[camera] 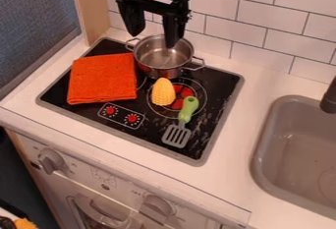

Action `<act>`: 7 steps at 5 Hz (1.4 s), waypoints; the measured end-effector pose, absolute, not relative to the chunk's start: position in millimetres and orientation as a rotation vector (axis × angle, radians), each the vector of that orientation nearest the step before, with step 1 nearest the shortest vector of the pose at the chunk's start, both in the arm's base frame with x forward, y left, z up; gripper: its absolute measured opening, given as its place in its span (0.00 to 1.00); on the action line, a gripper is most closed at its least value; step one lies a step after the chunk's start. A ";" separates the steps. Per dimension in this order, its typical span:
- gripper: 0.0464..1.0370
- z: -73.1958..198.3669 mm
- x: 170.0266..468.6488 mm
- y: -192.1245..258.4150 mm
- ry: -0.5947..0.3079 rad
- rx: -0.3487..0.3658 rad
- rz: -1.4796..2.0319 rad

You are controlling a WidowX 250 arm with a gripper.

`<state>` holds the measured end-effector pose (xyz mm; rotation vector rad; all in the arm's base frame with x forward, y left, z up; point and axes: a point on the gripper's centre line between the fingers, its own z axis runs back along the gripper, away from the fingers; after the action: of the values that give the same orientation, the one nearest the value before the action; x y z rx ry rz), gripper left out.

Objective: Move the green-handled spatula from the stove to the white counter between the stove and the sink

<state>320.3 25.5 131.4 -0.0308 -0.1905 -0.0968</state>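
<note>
Up at the back of the black stovetop (pixel 220 89), here's the steel pot (pixel 154 69), just beyond the yellow corn (pixel 162 93) and beside the folded orange cloth (pixel 101 79). It looks light and stiff to me, smooth enough to slip or swivel under a poor pinch, though hardly fragile. I'd take it by the rim, one finger inside the wall and one outside; those thin loop handles look fiddlier. The green-handled spatula (pixel 177 135) lies nearer the front, its handle close to the corn. And my gripper (pixel 154 40)? Hanging nose-down at the top of the view, fingers spread wide, nothing between them. One fingertip overlaps the pot's mouth from this angle; whether it's inside or just above, I can't tell.
</note>
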 end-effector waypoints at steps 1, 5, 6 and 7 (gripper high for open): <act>0.96 122.5 317.3 24.7 -0.163 -0.027 -0.089; 0.96 83.4 297.1 -34.2 -0.225 0.076 -0.118; 0.96 67.1 296.8 -36.1 -0.221 0.064 -0.110; 0.96 57.4 296.1 -30.8 -0.209 0.059 -0.035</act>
<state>296.1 -30.8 57.4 0.0585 -0.2092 -0.0346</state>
